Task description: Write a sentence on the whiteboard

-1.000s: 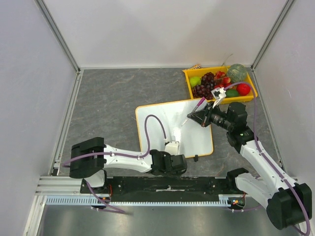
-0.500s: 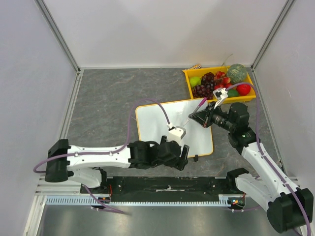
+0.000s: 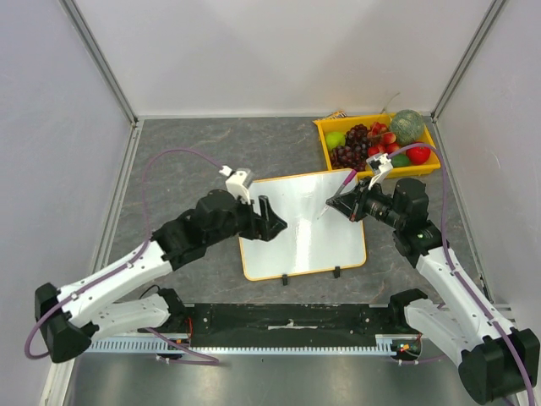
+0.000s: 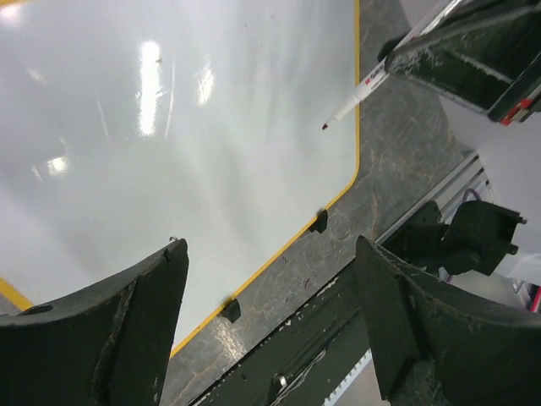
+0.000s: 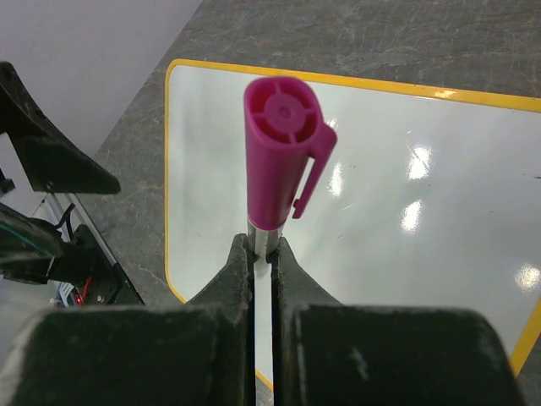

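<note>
Top external: left jaws gape empty above the whiteboard (image 3: 304,241); right jaws clench a marker (image 3: 346,178) over its right side.

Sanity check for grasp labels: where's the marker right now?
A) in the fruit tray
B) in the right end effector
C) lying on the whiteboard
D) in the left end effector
B: the right end effector is shut on the marker, tip aimed at the whiteboard; the left end effector is open and empty.
</note>
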`<action>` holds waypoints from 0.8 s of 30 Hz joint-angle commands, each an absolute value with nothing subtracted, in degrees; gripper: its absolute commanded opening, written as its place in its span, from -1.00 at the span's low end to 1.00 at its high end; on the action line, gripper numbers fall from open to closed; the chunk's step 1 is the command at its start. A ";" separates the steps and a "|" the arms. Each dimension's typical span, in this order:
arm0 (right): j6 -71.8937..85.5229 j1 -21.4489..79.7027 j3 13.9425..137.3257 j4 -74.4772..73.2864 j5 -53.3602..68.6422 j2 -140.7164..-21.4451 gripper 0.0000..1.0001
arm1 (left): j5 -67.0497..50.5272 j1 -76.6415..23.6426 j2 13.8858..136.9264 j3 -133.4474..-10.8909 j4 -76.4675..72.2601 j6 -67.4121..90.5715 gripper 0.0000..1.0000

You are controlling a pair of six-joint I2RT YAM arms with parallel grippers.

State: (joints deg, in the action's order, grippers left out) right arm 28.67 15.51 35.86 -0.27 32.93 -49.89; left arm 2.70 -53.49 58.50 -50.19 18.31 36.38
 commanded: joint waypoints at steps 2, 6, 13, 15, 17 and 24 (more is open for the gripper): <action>27.42 15.12 38.67 0.09 33.14 -49.66 -1.00 | -2.98 -44.76 50.99 -48.43 20.12 32.87 0.71; 26.90 15.29 39.02 0.35 32.96 -49.57 -1.00 | -8.16 -35.27 46.06 -45.53 21.00 33.13 0.72; 24.96 15.12 39.72 1.05 34.27 -50.89 -1.00 | -22.91 -18.39 45.00 -40.61 19.43 33.13 0.70; 24.61 15.21 39.99 1.14 35.15 -51.59 -1.00 | -27.14 -14.00 44.91 -38.77 17.59 33.84 0.70; 24.17 15.20 39.99 1.05 35.51 -52.12 -1.00 | -30.31 -10.56 44.39 -36.84 15.48 34.54 0.70; 23.55 15.20 40.87 1.76 36.30 -52.91 -1.00 | -41.04 -4.40 46.58 -32.96 8.97 34.01 0.69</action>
